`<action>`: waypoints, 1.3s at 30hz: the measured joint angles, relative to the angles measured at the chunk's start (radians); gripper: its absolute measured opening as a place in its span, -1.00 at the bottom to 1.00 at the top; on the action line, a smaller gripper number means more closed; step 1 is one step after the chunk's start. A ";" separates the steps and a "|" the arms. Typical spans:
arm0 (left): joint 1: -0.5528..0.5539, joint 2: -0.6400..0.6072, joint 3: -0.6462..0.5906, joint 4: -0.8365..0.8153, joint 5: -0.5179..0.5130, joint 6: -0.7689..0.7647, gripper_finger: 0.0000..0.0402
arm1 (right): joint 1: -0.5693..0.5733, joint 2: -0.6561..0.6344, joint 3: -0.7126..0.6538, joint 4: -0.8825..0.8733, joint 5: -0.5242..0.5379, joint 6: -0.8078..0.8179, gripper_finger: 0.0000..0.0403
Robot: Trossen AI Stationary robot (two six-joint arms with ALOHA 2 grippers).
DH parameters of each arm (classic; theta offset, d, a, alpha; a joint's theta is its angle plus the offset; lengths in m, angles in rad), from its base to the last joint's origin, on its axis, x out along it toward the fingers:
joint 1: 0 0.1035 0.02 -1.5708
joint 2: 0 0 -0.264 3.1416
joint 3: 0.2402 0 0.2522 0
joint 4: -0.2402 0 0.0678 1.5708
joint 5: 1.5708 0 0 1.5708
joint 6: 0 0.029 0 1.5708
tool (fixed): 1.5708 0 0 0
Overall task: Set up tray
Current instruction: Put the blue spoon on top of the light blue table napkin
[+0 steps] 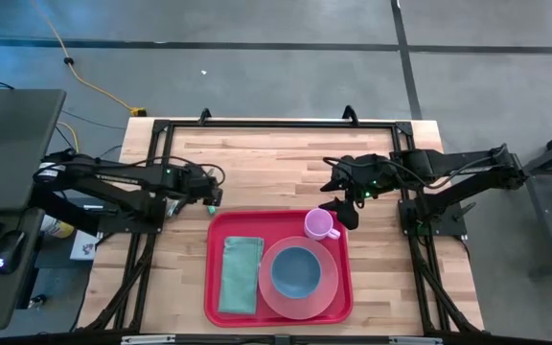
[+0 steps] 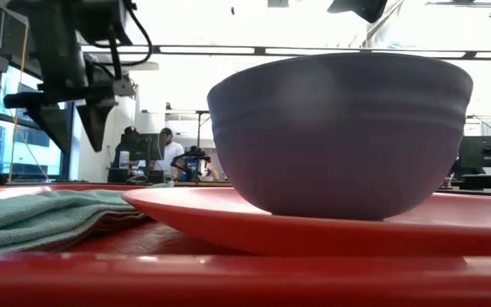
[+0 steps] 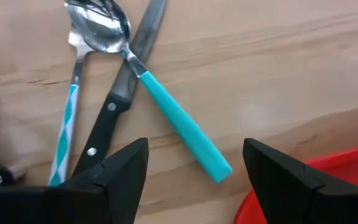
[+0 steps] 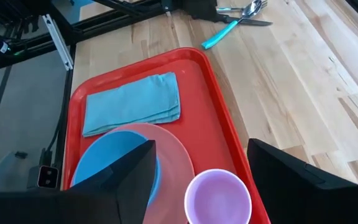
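Note:
The red tray (image 1: 217, 287) lies at the table's near edge. On it are a folded teal napkin (image 1: 241, 275), a pink plate (image 1: 326, 287) bearing a blue bowl (image 1: 296, 271), and a pale purple cup (image 1: 320, 224) standing upright at the far right corner. A teal-handled spoon (image 3: 166, 112), a black-handled knife (image 3: 120, 93) and a striped-handled fork (image 3: 70, 106) lie crossed on the wood just beyond the tray's far left corner. My left gripper (image 3: 196, 149) hangs open above them, pointing down. My right gripper (image 4: 202, 149) is open above the cup (image 4: 218, 196).
Bare wood stretches across the table's far half (image 1: 276, 153). A black frame (image 1: 257, 123) runs round the table's edges. In the low view the bowl (image 2: 339, 128) and plate (image 2: 314, 226) fill the foreground, and people stand in the room far behind.

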 joint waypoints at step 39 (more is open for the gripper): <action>0.101 0.217 -0.124 0.267 0.127 0.029 0.16 | 0.000 0.000 0.000 -0.031 -0.024 -0.026 0.17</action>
